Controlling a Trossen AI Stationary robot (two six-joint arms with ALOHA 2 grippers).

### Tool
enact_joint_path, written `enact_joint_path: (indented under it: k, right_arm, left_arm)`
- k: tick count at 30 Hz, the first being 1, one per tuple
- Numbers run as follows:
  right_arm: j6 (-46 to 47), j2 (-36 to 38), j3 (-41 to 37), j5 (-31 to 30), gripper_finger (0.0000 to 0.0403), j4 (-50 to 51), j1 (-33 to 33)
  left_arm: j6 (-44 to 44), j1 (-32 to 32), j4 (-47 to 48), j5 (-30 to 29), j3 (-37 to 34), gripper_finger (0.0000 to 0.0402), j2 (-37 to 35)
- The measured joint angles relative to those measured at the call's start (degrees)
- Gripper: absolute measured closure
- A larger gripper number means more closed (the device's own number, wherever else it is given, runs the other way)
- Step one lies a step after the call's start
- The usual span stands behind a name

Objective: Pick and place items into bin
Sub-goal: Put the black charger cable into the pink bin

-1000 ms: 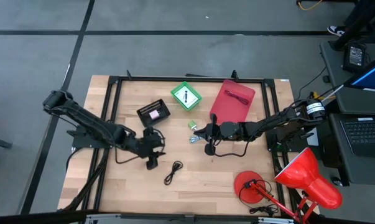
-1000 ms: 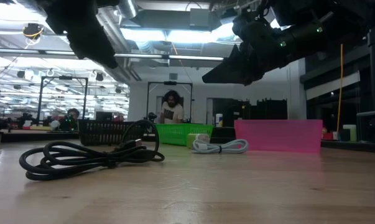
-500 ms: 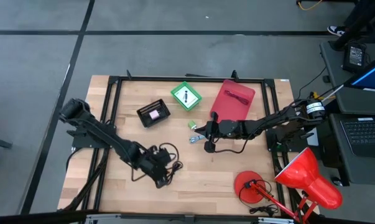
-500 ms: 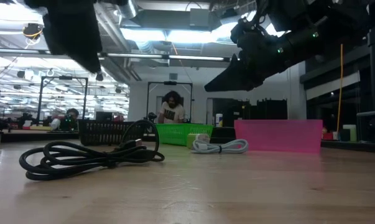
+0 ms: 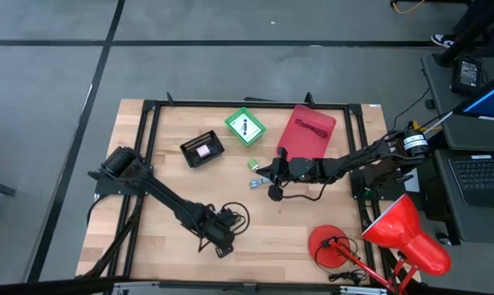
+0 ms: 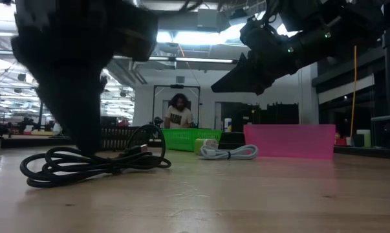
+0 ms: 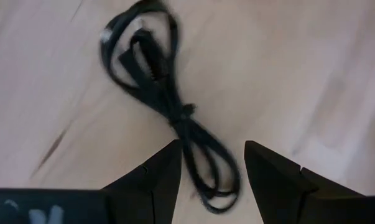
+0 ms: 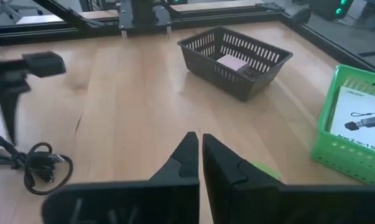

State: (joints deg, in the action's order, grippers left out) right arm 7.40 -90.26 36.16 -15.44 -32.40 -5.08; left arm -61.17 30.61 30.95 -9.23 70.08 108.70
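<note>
A black cable [image 5: 237,217] lies coiled on the wooden table near its front edge, also in the left wrist view as the black cable [image 7: 165,102] and in the low view as the black cable [image 6: 91,162]. My left gripper [image 7: 212,165] hangs low over it, open and pointing steeply down. Its two fingers stand on either side of the cable's near loop [image 7: 215,183] without touching it. My right gripper [image 8: 201,152] is shut on nothing above the table's middle, beside a white cable [image 5: 254,182] and a small green piece [image 5: 252,165].
At the back stand a black mesh basket [image 5: 202,149] holding a pink piece [image 8: 232,62], a green bin [image 5: 245,126] with a white card, and a pink bin [image 5: 305,135] with a red cable. A red desk lamp [image 5: 394,238] occupies the near right corner.
My left gripper has swung toward the table's near edge and to the right, has sunk low over the black cable, and has rolled as it came down. Its fingers stay equally far apart. The cable lies where it was.
</note>
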Motion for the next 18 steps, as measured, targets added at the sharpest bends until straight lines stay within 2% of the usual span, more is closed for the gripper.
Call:
enact_joint_path:
  k: [7, 10, 13, 18]
  right_arm:
    - [1.5, 0.0, 0.0, 0.0, 0.0398, 0.0, 0.0]
    - [3.0, 0.0, 0.0, 0.0, 0.0398, 0.2, -0.3]
    - [3.1, 0.0, 0.0, 0.0, 0.0398, 0.5, -1.0]
    - [2.8, 0.0, 0.0, 0.1, 0.0398, 0.4, -1.8]
  left_arm:
    - [-2.5, 0.0, 0.4, -1.7, 0.2, 0.0231, 3.9]
    - [0.2, 0.0, 1.2, -1.0, 0.3, 0.0237, 5.1]
    - [2.6, 0.5, 2.1, -1.3, 0.3, 0.0265, 5.2]
    - [5.6, 1.0, 3.2, -1.6, 0.0, 0.0348, 3.5]
